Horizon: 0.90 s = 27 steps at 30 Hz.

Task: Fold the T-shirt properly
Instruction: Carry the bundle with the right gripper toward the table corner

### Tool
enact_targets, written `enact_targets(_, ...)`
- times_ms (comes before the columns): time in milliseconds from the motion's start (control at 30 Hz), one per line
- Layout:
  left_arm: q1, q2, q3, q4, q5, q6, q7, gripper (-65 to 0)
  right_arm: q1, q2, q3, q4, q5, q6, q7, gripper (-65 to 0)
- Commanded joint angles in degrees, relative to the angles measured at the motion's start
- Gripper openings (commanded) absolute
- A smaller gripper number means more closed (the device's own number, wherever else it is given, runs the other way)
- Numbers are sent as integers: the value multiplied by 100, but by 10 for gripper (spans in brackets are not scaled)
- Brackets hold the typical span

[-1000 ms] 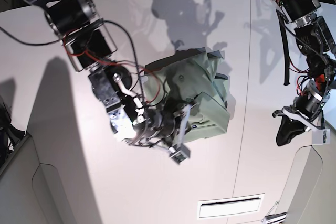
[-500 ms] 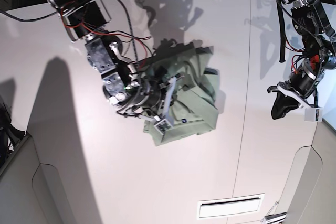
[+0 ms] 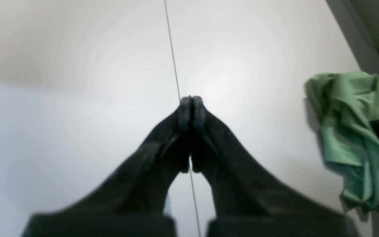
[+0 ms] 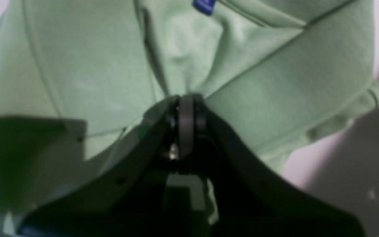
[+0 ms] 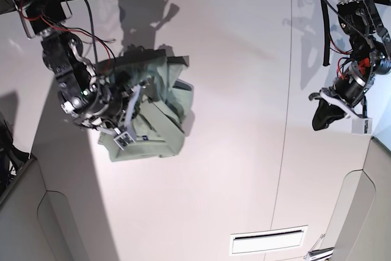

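The T-shirt is a crumpled pale green bundle at the left of the table in the base view. My right gripper is shut on a fold of it; in the right wrist view the fingertips pinch the cloth of the T-shirt, just below a small blue label. At the right side my left gripper hangs shut and empty, far from the shirt. In the left wrist view the left gripper is pressed together over bare table, with the T-shirt off at the right edge.
A thin seam runs down the white table. A white slotted plate lies near the front. Grey rounded panels sit at the front left and front right. Cables hang from both arms.
My right arm has pulled the shirt bundle leftward and toward the back of the table. The left arm has drifted slightly downward at the right, still shut.
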Motion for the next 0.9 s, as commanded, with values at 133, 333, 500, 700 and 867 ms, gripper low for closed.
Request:
enact_targets(133,-63,-76,-17,105,-422,-101,170,-650,-509,575,564,352,-122,118,-507,-650)
enact_targets(333,37,-74,-17,105,-772,-207,271,-650,-1005,1156,1228,391,-120,354,-507,-650)
enact_targets(500,114,-61,-17,105,-826,-207,297,-650,-1327,1528,1504,391,-122,450,-507,-650)
enact_targets(700,127,-59,-17,105,-846,-207,339,-650,-1357,1864,1510,391,-92,1172,-452,-650)
enact_targets(867,127,-59,-17,105,-883,-207,396,-650,-1351,2149,1510,391,140,1696,-352,-650)
